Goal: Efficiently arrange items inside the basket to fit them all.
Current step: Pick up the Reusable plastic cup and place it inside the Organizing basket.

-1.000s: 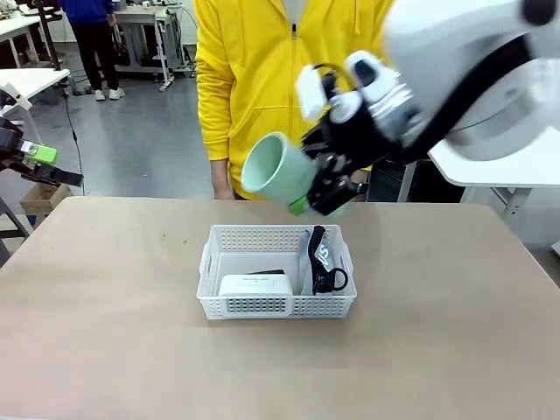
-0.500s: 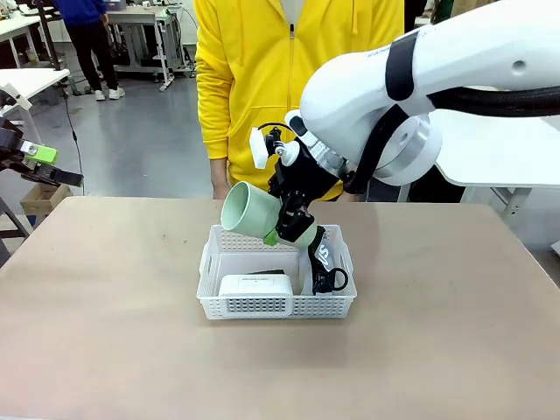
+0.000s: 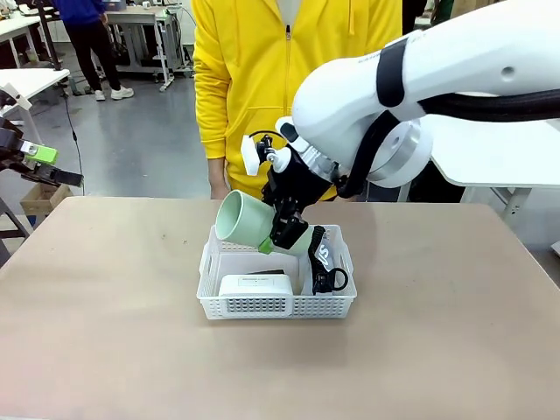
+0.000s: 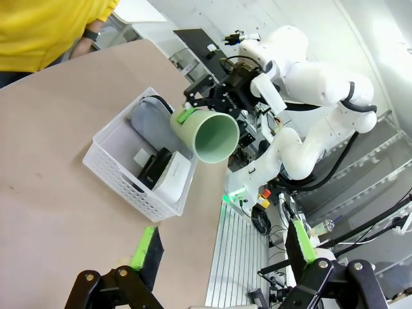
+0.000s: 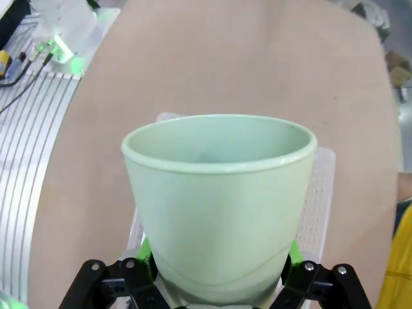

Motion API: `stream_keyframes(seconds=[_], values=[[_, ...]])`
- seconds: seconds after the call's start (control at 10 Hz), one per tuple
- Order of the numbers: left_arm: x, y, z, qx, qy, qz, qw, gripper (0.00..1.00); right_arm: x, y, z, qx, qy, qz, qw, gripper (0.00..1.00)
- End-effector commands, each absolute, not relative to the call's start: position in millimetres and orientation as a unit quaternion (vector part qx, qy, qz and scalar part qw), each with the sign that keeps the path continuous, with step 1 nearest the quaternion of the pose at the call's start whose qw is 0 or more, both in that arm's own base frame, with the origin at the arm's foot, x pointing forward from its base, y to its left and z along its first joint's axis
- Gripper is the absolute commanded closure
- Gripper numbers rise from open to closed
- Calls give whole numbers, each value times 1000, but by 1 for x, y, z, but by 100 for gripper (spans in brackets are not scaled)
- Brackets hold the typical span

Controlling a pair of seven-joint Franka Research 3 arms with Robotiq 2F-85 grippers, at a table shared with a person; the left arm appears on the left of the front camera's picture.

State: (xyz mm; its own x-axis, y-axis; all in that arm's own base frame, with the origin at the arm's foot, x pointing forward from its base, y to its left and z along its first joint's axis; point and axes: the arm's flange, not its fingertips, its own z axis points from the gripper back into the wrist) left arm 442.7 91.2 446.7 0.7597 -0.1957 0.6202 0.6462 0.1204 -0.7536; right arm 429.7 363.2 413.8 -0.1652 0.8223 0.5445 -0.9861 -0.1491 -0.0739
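Cup (image 3: 244, 219), pale green, tilted sideways in right gripper (image 3: 282, 234).

Grey floor (image 3: 140, 131), white workbenches (image 3: 140, 17) behind.

A robotics lab — bare workbenches (image 3: 140, 17) behind, grey floor (image 3: 149, 131), aluminium framing (image 4: 241, 257).

One white basket (image 3: 276, 305) on one table (image 3: 105, 350). Inside it, three items: one grey pouch (image 3: 320, 254), one white boxy device (image 3: 255, 286), and one dark item (image 4: 154, 168), probably the stapler, mostly hidden. One pale green cup (image 3: 243, 220) above the basket. Two grippers: right (image 3: 284, 234), left (image 4: 222, 248). One person (image 3: 289, 79) in yellow.
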Motion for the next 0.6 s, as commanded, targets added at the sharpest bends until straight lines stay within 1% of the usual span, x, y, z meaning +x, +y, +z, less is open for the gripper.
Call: stream_keyframes(seconds=[0.0, 0.1, 0.2, 0.3, 0.5], values=[[440, 91, 449, -593, -189, -292, 726, 0, 456, 394, 416, 192, -172, 710, 655, 15], [440, 91, 449, -593, -189, -292, 726, 0, 462, 401, 414, 191, -159, 698, 671, 15], [440, 91, 449, -593, -189, -292, 726, 0, 468, 410, 412, 189, -148, 668, 704, 15], [440, 91, 449, -593, -189, -292, 726, 0, 471, 418, 411, 168, -135, 647, 732, 15], [440, 91, 449, -593, -189, -292, 726, 0, 478, 433, 403, 133, -92, 627, 762, 15]])
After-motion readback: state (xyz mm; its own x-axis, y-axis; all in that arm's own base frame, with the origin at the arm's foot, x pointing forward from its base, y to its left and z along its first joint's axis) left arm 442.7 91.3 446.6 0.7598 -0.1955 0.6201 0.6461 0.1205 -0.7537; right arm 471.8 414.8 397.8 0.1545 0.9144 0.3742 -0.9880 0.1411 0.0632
